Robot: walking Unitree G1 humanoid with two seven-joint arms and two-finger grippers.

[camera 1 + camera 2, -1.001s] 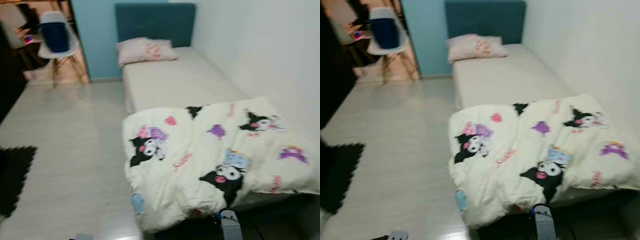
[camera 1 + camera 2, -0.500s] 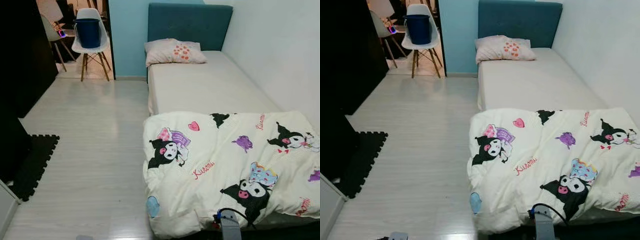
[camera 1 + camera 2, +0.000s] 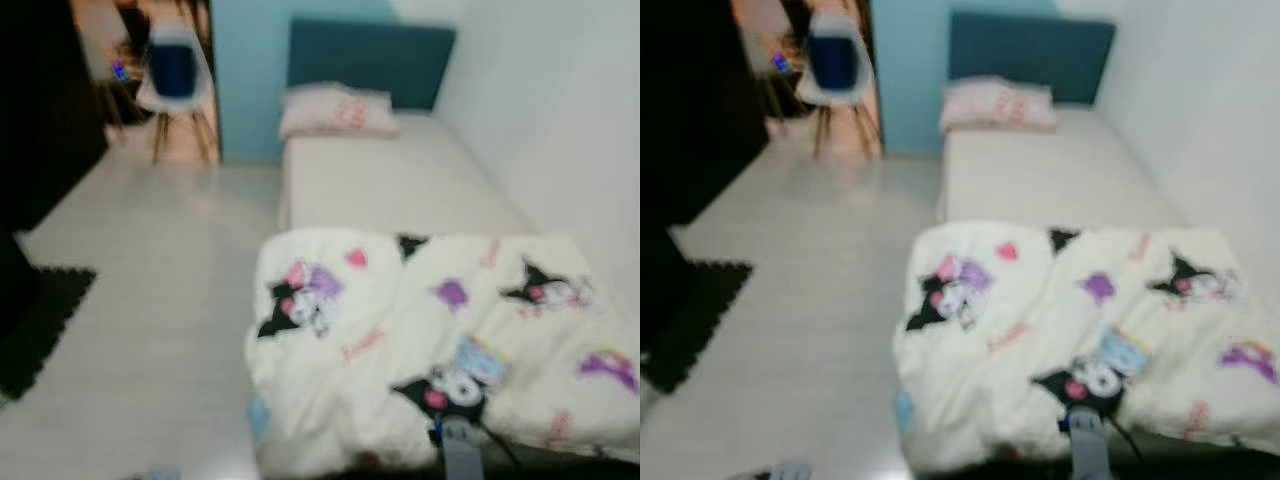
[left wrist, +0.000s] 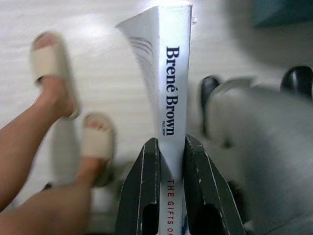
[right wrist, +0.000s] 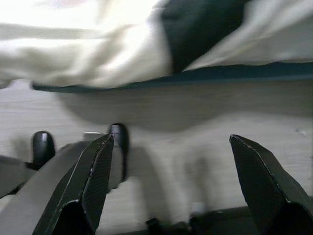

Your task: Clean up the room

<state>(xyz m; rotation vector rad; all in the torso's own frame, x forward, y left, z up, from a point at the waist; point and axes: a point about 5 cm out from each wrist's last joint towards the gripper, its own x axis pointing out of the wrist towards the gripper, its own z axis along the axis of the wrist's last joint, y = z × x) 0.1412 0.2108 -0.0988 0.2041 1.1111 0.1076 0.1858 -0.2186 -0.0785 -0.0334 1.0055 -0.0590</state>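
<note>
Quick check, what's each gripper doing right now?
Left gripper: shut on a white book, spine between the fingers, held over the floor.
Right gripper: open, holding nothing, low beside the bed edge.

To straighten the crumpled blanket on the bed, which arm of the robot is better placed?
The right arm. Its end effector is open and empty, low beside the blanket. The left end effector is shut on a book.

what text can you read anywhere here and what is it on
"Brené Brown": on the spine of the white book held in the left gripper.
"THE GIFTS O": red letters lower on that spine, cut off at the frame edge.
Pink lettering on the cartoon-print blanket: too blurred to read.
</note>
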